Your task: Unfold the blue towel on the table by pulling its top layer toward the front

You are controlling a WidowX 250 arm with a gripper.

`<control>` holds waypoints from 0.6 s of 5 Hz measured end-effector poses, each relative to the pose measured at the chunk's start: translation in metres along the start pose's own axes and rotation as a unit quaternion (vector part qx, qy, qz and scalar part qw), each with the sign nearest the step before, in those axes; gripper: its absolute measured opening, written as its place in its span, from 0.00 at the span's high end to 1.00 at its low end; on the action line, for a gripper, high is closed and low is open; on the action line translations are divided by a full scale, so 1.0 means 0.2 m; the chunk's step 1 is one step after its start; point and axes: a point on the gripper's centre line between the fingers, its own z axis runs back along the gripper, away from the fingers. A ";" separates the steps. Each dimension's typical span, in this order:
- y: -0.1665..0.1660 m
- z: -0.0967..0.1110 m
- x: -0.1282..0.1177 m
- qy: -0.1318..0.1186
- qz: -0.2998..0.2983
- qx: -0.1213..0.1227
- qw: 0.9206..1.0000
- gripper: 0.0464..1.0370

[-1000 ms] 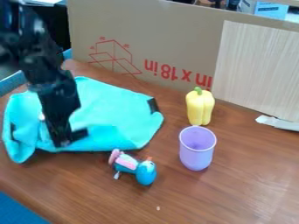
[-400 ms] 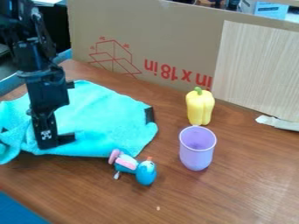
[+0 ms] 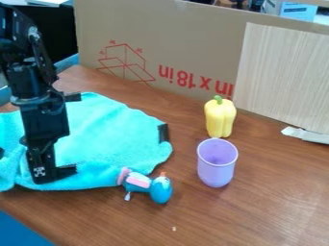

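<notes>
Looking over the brown table (image 3: 263, 206) and seeing the turquoise cloth (image 3: 109, 144) sliding nearer the camera and leftward since the earlier frames. Following the arm (image 3: 38, 96) the same way, with the black gripper (image 3: 55, 176) now lowering over the cloth's near-left part. Being unable to tell the claw spread from pressed together, or pinching any fabric. Finding the purple cup (image 3: 216, 168) and yellow pepper (image 3: 220, 117) staying put, well right of the cloth. Noticing the near edge crowding the small blue-and-pink toy (image 3: 160, 189). Probably shifting the cloth usefully, yet risking snagging or nudging the toy.
</notes>
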 end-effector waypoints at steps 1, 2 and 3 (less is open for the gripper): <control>-0.01 0.02 0.00 -0.008 -0.009 -0.005 1.000 0.52; -0.01 0.08 0.00 -0.023 -0.005 -0.028 0.999 0.21; 0.02 0.18 0.01 -0.053 0.009 -0.043 0.998 0.03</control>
